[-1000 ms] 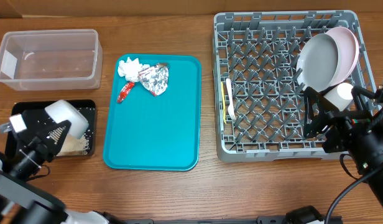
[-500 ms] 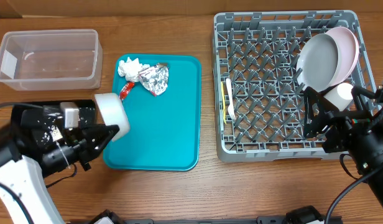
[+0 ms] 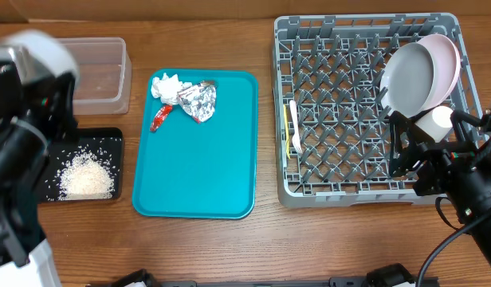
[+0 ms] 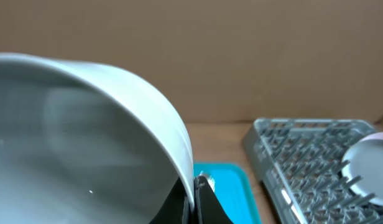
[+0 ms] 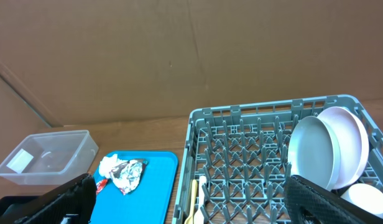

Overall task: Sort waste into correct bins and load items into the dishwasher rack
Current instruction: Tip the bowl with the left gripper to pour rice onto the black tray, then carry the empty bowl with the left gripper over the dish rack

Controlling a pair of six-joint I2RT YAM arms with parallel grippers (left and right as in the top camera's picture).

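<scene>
Left gripper [image 4: 194,194] is pinched tight on the rim of one small bowl [image 4: 86,149]. That arm reaches high over the table's left end, so near the overhead camera that it blurs. The bowl is tipped, and its rim curves down to the fingers.

Right gripper [image 3: 427,143] hangs at the near right corner of the rack [image 3: 333,56], jaws spread wide with nothing between them.

In the rack one plate [image 3: 449,56] and one dish [image 3: 409,80] stand on edge at the far right, the dish overlapping the plate. One cup [image 3: 441,119] sits just below them. One spoon [image 3: 286,127] and one fork [image 3: 294,134] lie side by side along the left wall, pointing front to back.

One heap of rice [image 3: 86,175] lies in the black tray [image 3: 110,137], beside the tub [image 3: 102,76]. The teal tray [image 3: 198,175] holds one napkin [image 3: 166,86], one foil wrapper [image 3: 198,102] and one red packet [image 3: 158,119], bunched at its far left corner.
</scene>
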